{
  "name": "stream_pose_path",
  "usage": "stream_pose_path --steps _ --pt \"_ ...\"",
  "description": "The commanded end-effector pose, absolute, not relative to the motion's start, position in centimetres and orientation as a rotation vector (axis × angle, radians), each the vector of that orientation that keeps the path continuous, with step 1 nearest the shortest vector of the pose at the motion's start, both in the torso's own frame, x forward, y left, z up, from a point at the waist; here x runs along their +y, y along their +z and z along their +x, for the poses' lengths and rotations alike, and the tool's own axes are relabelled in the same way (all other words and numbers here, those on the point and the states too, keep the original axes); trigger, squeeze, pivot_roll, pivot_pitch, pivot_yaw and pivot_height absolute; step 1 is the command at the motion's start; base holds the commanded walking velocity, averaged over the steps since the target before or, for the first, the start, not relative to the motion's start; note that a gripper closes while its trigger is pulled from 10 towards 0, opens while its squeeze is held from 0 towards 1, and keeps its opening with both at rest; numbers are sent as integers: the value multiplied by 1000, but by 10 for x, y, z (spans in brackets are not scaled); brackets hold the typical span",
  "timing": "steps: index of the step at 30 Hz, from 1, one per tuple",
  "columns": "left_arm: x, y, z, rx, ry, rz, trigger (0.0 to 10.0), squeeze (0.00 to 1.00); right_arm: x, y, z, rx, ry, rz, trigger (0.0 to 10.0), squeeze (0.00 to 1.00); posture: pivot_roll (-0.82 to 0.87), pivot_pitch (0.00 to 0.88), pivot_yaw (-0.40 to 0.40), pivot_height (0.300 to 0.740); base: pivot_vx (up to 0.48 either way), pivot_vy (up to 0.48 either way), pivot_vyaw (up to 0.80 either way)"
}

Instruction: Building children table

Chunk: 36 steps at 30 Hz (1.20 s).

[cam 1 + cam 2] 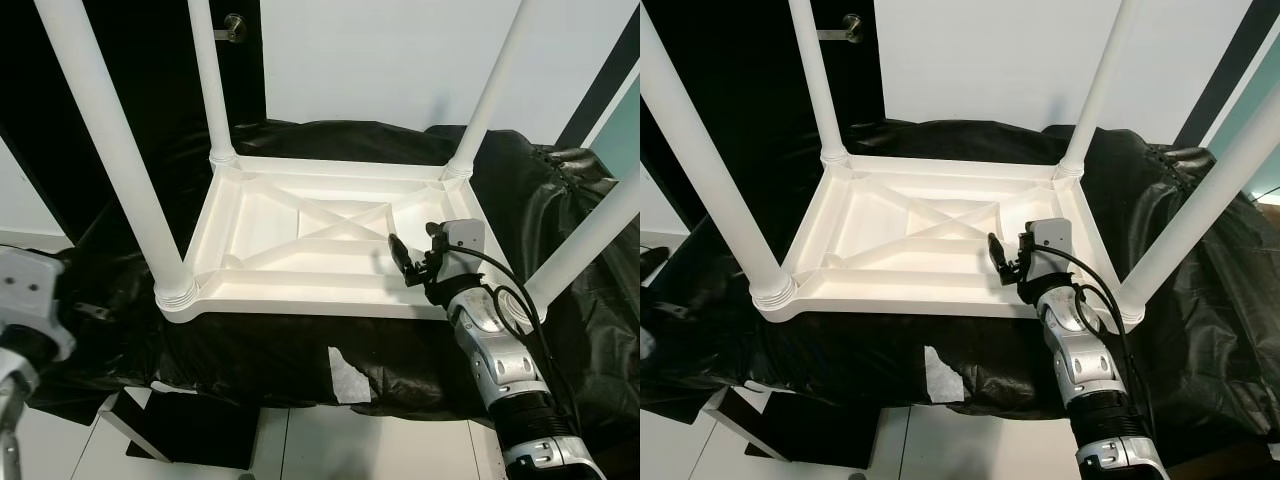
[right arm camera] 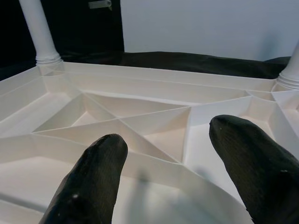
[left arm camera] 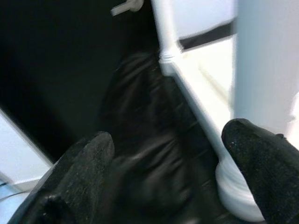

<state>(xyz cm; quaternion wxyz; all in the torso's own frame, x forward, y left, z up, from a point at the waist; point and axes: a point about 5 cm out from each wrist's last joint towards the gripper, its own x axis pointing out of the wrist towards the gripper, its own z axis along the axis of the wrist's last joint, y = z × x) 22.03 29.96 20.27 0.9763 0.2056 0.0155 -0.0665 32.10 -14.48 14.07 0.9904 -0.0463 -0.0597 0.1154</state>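
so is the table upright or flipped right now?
Flipped: the white table lies top-down on the black sheet, ribbed underside showing, four legs pointing up.

Table [image 1: 330, 235]: white plastic, upside down on black sheeting before me, ribbed underside up, four legs [image 1: 110, 150] fitted upright.

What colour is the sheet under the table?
Black, glossy and wrinkled sheet under the white table; clearest in the left eye view.
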Motion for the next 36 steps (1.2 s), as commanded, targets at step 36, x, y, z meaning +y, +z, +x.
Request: stream_pose_path --steps 36 --pt "273 197 326 -341 5 -263 10000 0 -120 122 250 -36 570 15 10000 0 -44 0 -2 740 0 0 0"
